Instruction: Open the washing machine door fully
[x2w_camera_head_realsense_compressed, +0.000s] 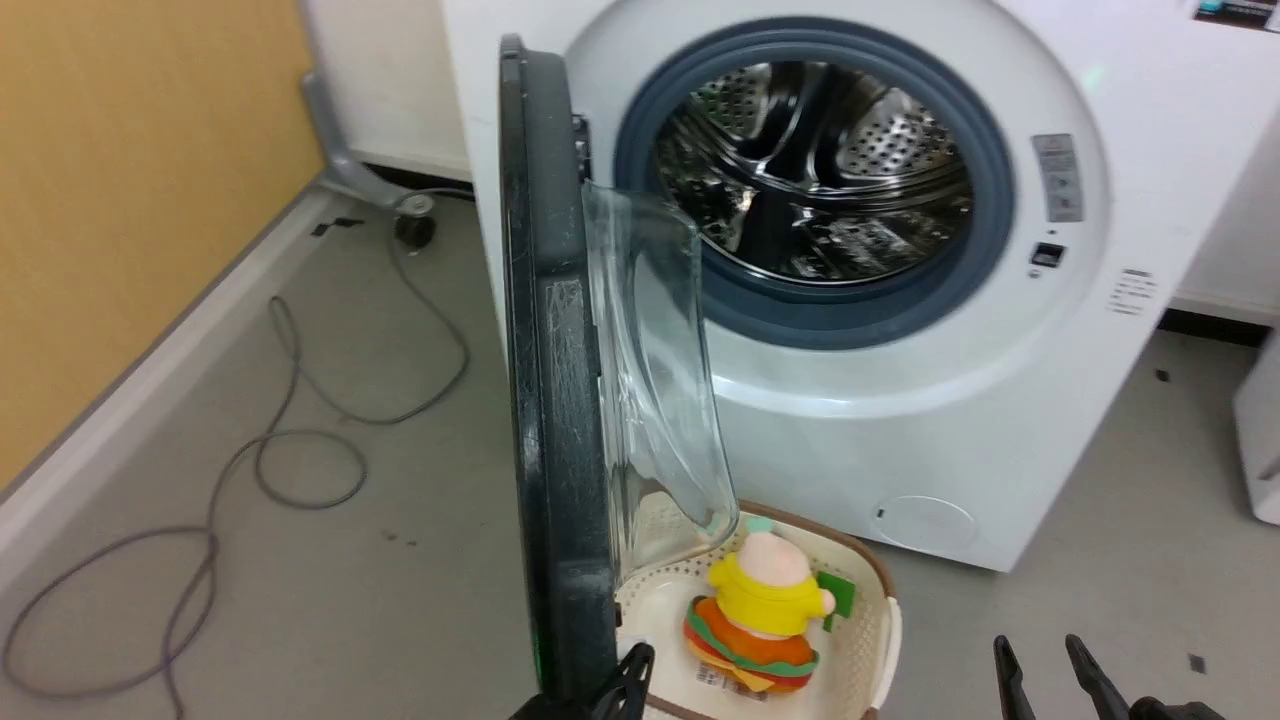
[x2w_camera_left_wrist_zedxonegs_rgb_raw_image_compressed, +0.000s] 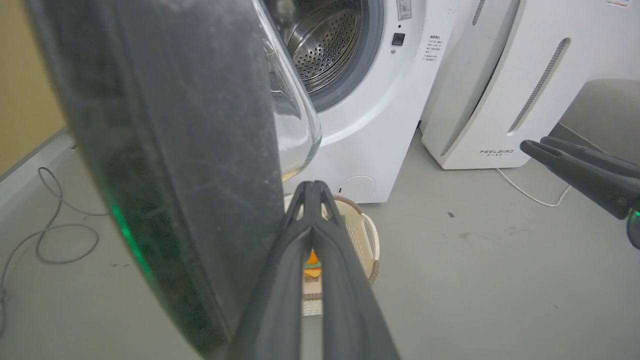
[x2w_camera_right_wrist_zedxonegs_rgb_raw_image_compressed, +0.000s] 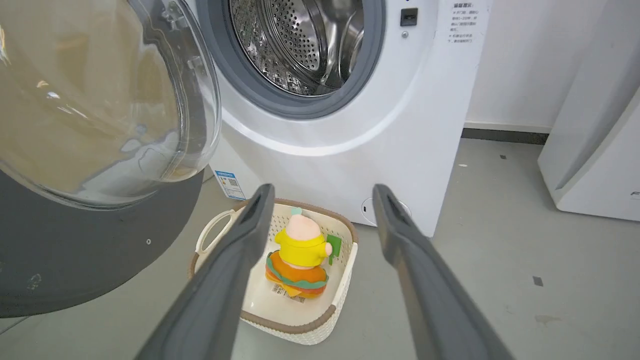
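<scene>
Because the washing machine door (x2w_camera_head_realsense_compressed: 555, 400) stands edge-on to the head camera, swung out about square to the front of the washing machine (x2w_camera_head_realsense_compressed: 900, 430) and hinged on the robot's left side of the drum opening, the coming move turns on which face of it the pushing arm is on. The door's edge runs up and down, and its glass bowl bulges toward the right, over a basket (x2w_camera_head_realsense_compressed: 885, 590) on the floor with a soft toy (x2w_camera_head_realsense_compressed: 765, 600) in it. The left gripper (x2w_camera_left_wrist_zedxonegs_rgb_raw_image_compressed: 312, 186) is the nearer one. Its two fingers are pressed flat together with nothing between them, tips just beside the door's lower inner rim, on the glass side; whether they touch the rim I cannot tell. From there, I judge, a sweep to the left would carry the door wider. The right gripper (x2w_camera_right_wrist_zedxonegs_rgb_raw_image_compressed: 320, 192) hangs well off to the right, fingers spread wide and empty, pointing over the basket.
</scene>
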